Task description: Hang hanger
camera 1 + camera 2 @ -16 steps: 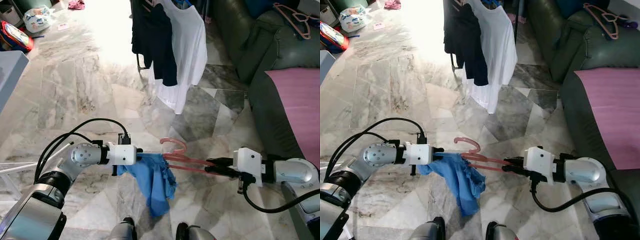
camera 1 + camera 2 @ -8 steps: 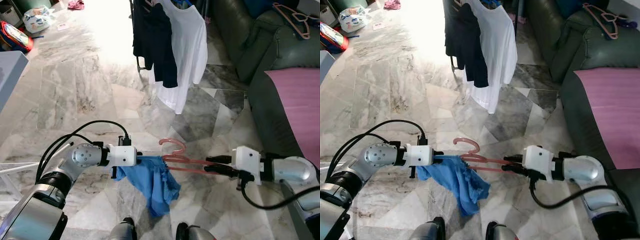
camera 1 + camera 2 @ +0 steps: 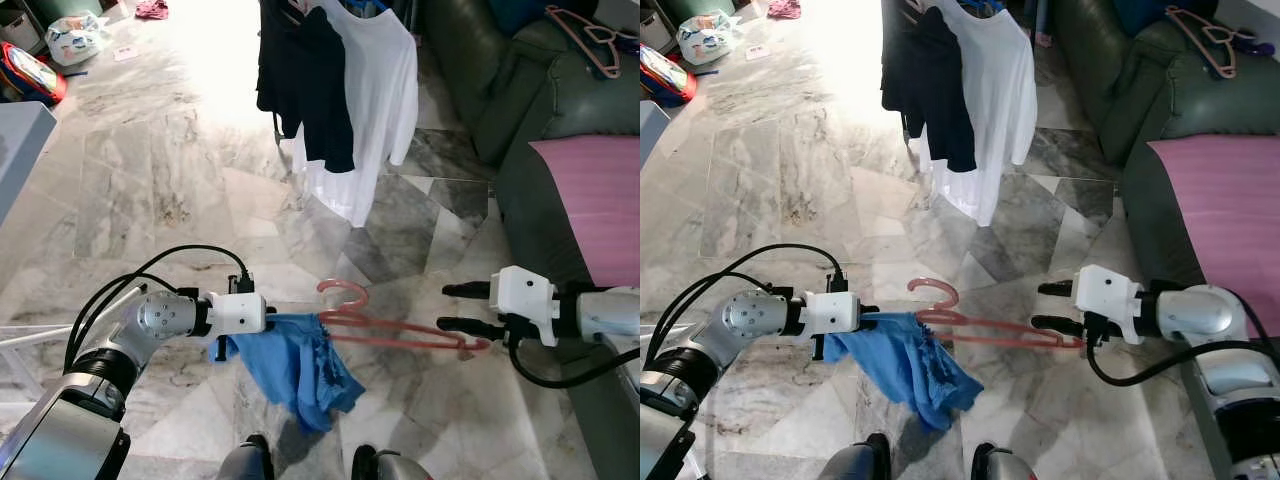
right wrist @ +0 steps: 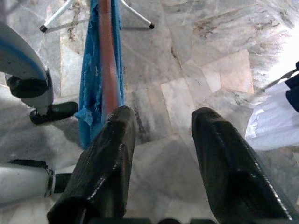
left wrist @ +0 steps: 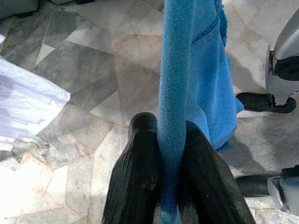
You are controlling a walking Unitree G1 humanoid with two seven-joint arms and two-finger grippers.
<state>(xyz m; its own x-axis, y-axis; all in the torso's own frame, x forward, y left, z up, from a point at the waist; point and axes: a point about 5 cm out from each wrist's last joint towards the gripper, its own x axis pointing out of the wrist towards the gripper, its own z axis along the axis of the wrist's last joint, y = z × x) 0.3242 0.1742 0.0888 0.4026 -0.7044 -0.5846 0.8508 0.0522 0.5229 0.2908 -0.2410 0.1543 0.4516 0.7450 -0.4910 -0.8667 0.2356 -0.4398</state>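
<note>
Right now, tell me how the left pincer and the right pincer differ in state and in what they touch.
The left pincer is shut on the blue garment; the right pincer is open, fingers spread apart. The left pincer clamps a bunched fold of cloth, while the right pincer only has the pink hanger lying against one finger. Both are held out at about the same height above the marble floor.

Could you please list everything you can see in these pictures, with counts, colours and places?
Pink plastic hanger: one, held level between the grippers.
Blue cloth garment: one, draped on the hanger's left end.
White T-shirt: one, hanging ahead.
Dark garment: one, hanging left of the white T-shirt.
Spare pink hanger: one, on the sofa.
Dark green sofa: one, right side.
Pink sheet: one, on the sofa.
Left gripper: shut on the garment.
Right gripper: open, lower finger at the hanger's end.
</note>
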